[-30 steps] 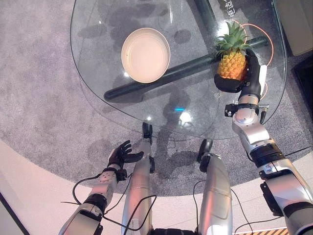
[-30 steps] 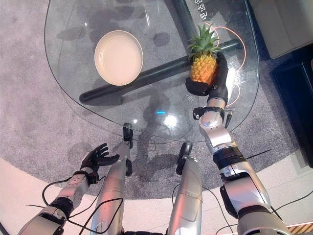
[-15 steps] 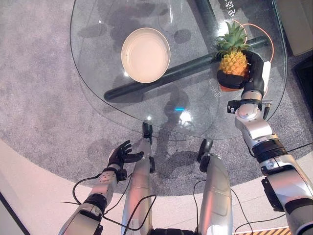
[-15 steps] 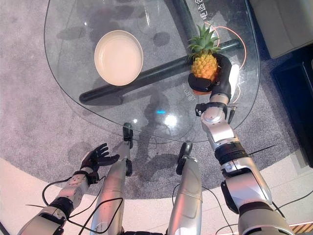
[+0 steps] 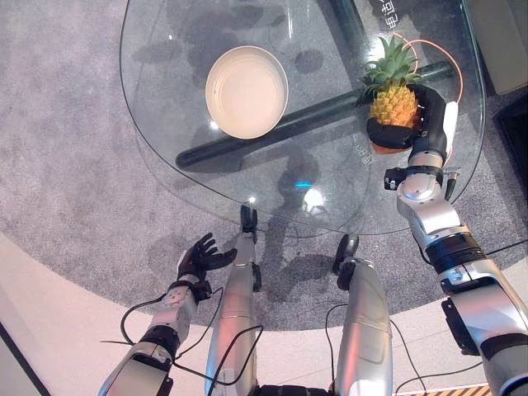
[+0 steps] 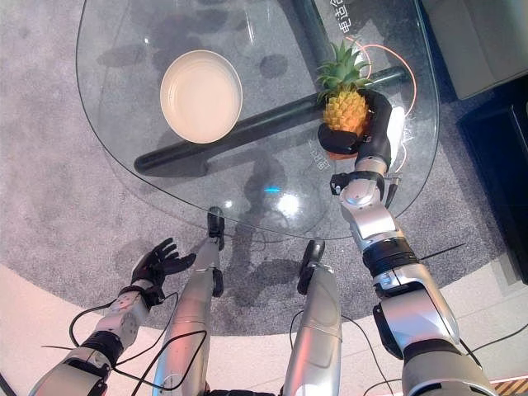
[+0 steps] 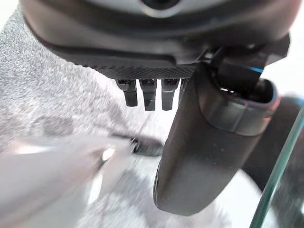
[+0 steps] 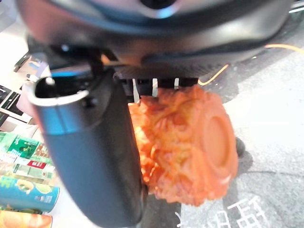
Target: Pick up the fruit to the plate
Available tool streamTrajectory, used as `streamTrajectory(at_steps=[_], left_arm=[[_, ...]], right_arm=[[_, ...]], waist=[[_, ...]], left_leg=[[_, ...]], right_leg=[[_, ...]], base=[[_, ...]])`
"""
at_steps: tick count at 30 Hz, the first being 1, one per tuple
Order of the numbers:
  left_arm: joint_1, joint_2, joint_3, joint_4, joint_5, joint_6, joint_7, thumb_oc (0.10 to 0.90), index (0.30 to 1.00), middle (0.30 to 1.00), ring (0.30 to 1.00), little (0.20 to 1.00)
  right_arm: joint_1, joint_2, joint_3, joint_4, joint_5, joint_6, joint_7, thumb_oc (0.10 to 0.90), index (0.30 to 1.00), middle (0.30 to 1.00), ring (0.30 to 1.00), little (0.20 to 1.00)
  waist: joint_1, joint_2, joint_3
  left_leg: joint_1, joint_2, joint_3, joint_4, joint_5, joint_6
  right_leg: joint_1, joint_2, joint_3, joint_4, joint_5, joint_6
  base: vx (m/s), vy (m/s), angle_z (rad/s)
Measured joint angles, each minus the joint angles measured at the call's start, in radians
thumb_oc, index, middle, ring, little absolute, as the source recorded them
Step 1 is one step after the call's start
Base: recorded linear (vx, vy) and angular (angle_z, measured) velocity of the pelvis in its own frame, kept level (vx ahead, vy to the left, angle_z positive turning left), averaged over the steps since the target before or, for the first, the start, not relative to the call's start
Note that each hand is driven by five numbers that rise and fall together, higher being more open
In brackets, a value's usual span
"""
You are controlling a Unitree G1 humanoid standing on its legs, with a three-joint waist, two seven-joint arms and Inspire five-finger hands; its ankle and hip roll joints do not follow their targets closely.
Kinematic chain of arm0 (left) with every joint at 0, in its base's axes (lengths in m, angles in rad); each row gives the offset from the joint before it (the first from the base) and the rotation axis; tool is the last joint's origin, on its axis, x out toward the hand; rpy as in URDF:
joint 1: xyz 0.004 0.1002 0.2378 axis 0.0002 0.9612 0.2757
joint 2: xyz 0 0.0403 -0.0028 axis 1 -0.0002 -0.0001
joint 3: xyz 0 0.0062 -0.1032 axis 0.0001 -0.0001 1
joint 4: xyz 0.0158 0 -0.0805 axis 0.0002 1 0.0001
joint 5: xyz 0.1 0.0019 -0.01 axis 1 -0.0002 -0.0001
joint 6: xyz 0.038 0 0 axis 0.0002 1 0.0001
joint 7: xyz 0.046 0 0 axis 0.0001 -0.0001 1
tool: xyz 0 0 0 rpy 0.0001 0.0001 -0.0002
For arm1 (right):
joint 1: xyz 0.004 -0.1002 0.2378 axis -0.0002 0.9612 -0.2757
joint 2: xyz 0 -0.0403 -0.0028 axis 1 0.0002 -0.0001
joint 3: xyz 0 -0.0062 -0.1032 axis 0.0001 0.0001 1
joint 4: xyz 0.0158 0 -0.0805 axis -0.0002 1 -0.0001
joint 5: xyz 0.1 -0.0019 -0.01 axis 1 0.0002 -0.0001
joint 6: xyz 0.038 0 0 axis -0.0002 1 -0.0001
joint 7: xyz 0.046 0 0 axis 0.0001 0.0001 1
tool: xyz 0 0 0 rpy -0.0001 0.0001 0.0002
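Right hand [image 5: 410, 124] is gripping the pineapple [image 5: 392, 103] at the right side of the glass table [image 5: 330, 181], thumb wrapping across the lower front of the fruit body and the fingers, with the white-covered back of the hand, running up the far right side. Pineapple is sitting upright in the grip, green crown pointing away from the robot, orange body showing above the curled thumb. Right wrist view is confirming it: thumb lying alongside the fruit [image 8: 185, 147], and the flat round base of the fruit is facing the camera, so the base is looking clear of the glass, though I can't tell for certain whether it is lifted or touching. Plate [image 5: 247, 91] is sitting on the left half of the table, cream-coloured, round, with nothing in it, well apart from the pineapple. A dark tubular frame bar [image 5: 280, 128] is running diagonally under the glass between plate and fruit. An orange cable [image 5: 441, 58] is looping on the table beyond the pineapple. Left hand [image 5: 198, 258] is hanging low beside the near table edge, over the grey carpet [image 5: 66, 165], fingers spread and relaxed, holding nothing; left wrist view is showing the same loose fingers [image 7: 149, 95] with carpet past them.
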Motion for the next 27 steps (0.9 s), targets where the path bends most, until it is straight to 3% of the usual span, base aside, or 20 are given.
streamTrajectory(at_steps=[7, 20, 27], left_arm=[[-0.039, 0.009, 0.129, -0.041, -0.126, -0.090, 0.151, 0.800, 0.900, 0.900, 0.900, 0.900], [-0.136, 0.039, 0.144, -0.194, -0.156, -0.248, 0.344, 0.800, 0.900, 0.900, 0.900, 0.900], [-0.175, 0.070, 0.149, -0.288, -0.066, -0.307, 0.411, 0.800, 0.900, 0.900, 0.900, 0.900]], right_arm=[[0.040, 0.001, 0.000, -0.048, -0.051, -0.001, -0.044, 0.100, 0.300, 0.300, 0.300, 0.200], [0.088, 0.000, 0.002, -0.134, -0.228, 0.037, -0.139, 0.100, 0.300, 0.300, 0.300, 0.200], [0.109, 0.000, 0.002, -0.135, -0.289, 0.037, -0.158, 0.100, 0.300, 0.300, 0.300, 0.200]], waist=[[0.007, 0.000, 0.000], [0.014, 0.000, 0.001], [0.009, 0.000, 0.001]], left_leg=[[0.000, -0.001, -0.001, -0.001, 0.006, 0.001], [-0.032, -0.004, -0.009, -0.001, 0.018, -0.012], [-0.030, -0.006, -0.009, -0.001, 0.021, -0.013]], right_leg=[[-0.001, 0.000, 0.000, 0.000, -0.002, 0.001], [-0.022, 0.000, -0.002, -0.002, -0.002, 0.003], [-0.022, -0.002, -0.003, -0.002, -0.001, 0.004]], base=[[0.00, 0.000, 0.00], [0.00, 0.000, 0.00], [0.00, 0.000, 0.00]])
